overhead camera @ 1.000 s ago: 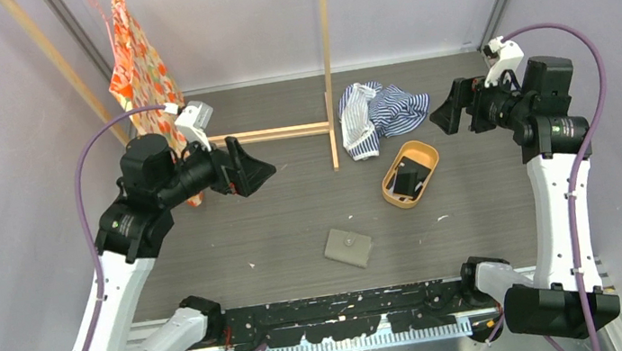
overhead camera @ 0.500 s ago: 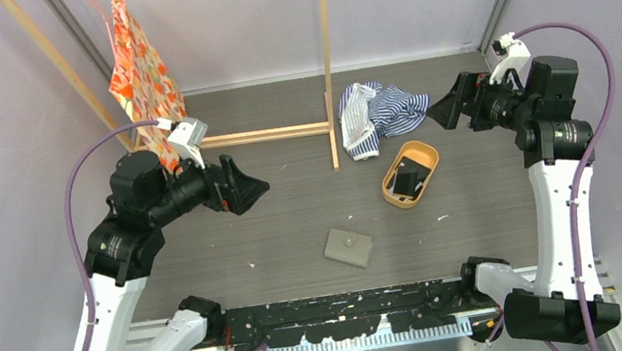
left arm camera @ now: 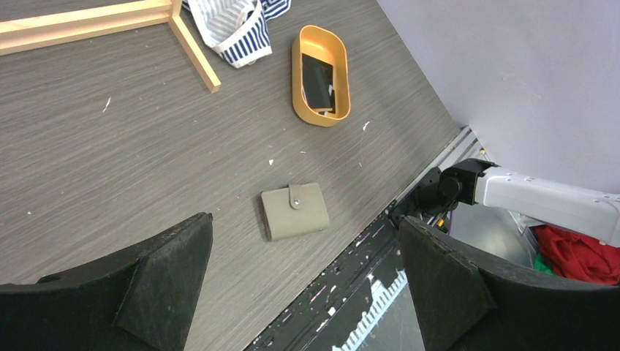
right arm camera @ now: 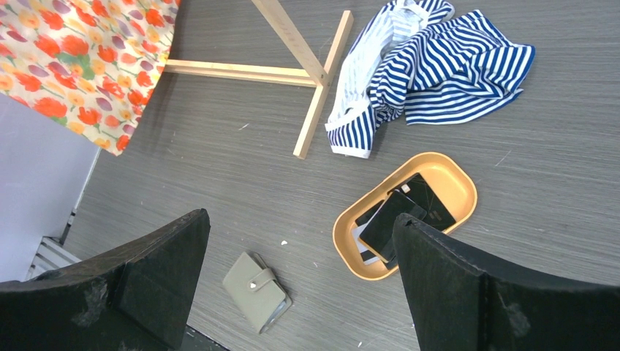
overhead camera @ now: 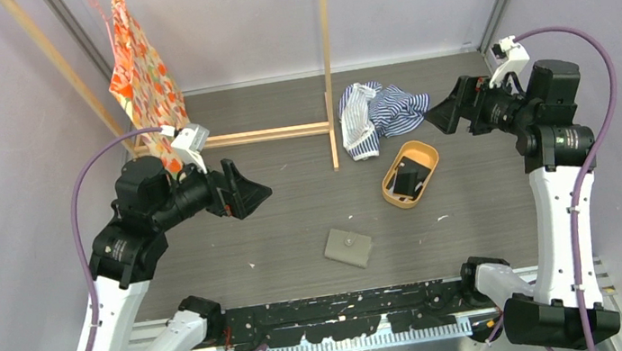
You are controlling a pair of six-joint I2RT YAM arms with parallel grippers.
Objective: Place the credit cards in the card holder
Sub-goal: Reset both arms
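The card holder (overhead camera: 349, 248) is a grey-taupe wallet lying shut and snapped on the table near the front edge, also seen in the left wrist view (left arm camera: 295, 210) and the right wrist view (right arm camera: 256, 291). The credit cards (overhead camera: 407, 177) lie stacked in an orange oval tray (overhead camera: 420, 148), black ones on top of a pale one (right arm camera: 398, 216) (left arm camera: 317, 79). My left gripper (overhead camera: 252, 186) hangs open high above the table's left half, aimed toward the wallet. High at the right, the right gripper (overhead camera: 443, 113) is open and empty above the tray's far side.
A blue-and-white striped cloth (overhead camera: 381, 114) lies behind the tray. A wooden rack (overhead camera: 327, 64) stands at the back middle, with a floral cloth (overhead camera: 139, 66) hanging at its left. The table's metal front rail (overhead camera: 343, 312) runs between the arm bases.
The left arm has drawn its gripper back slightly toward the near side. The right gripper has shifted a little. Both stay open, and the wallet and cards have not moved.
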